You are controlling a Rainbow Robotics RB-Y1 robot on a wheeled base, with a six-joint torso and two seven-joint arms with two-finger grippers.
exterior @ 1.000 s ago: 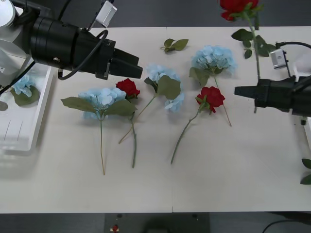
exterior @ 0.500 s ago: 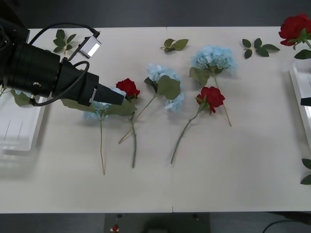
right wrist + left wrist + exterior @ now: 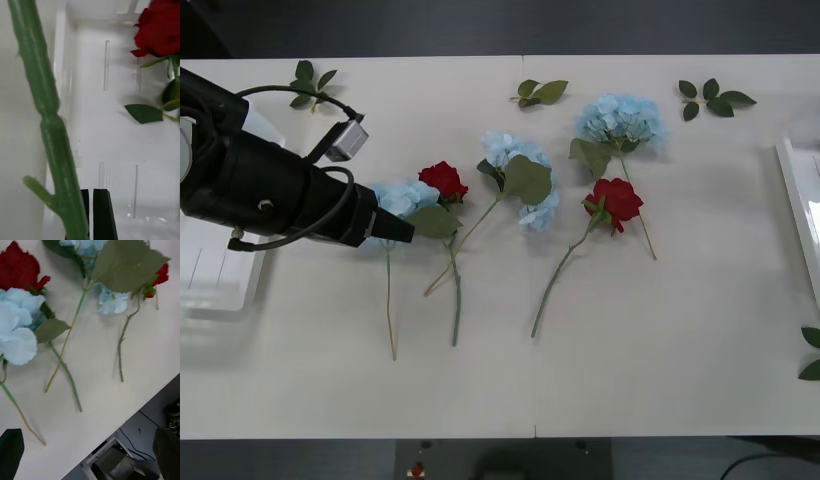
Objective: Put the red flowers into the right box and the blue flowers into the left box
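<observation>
L tool over leftmost blue flower; R tool clamped on rose stem above right box.

L tool [image 3: 402, 228] high over table [image 3: 660, 340], fingers [image 3: 11, 452] wide apart, tip above blue flowers [image 3: 402, 198] head, next to red flowers [image 3: 443, 180]. More blue heads mid-table, another rose further right. Left box [image 3: 220, 290] at table's left edge, behind L arm. R tool [image 3: 92, 213] fingers together, pinching green stem [image 3: 52, 127]; red head and leaf lie inside right box [image 3: 112, 112]. Loose leaf sprigs [image 3: 540, 92] at far edge.

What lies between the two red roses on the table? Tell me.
In the front view, a blue flower with a big leaf lies between the left rose and the right rose.
</observation>
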